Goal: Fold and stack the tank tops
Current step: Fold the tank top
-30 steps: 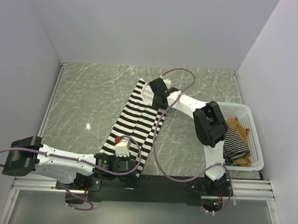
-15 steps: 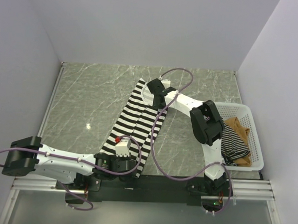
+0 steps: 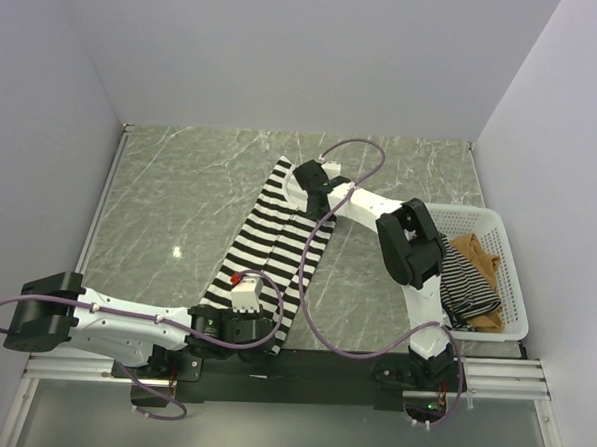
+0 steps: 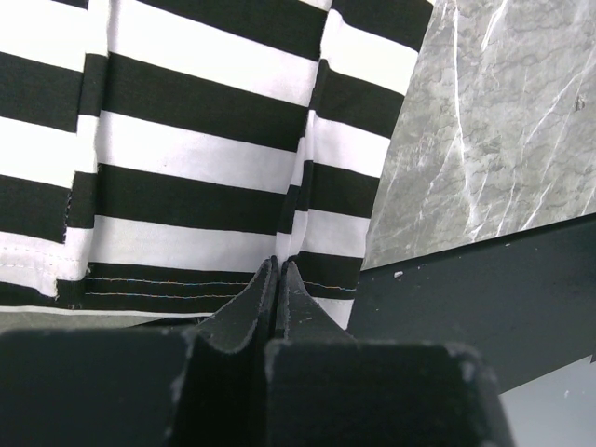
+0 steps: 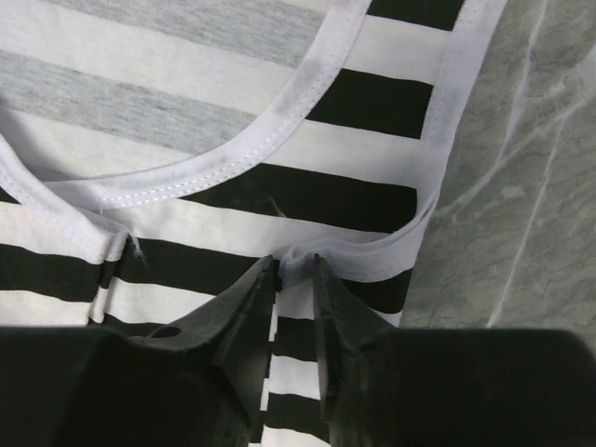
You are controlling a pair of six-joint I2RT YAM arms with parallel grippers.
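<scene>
closing on white trim [image 5: 372, 253] of the wide-striped top [image 5: 307, 196], right gripper [image 5: 296, 265]; overhead hides it.

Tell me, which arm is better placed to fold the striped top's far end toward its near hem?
Probably right: the right gripper is closing on the white trim at the far strap end of the wide-striped tank top; the left gripper is shut at its near hem.

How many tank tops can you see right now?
3: the wide-striped top spread on the table, the thin-striped top and the tan top in the basket. Others may be hidden underneath.
</scene>
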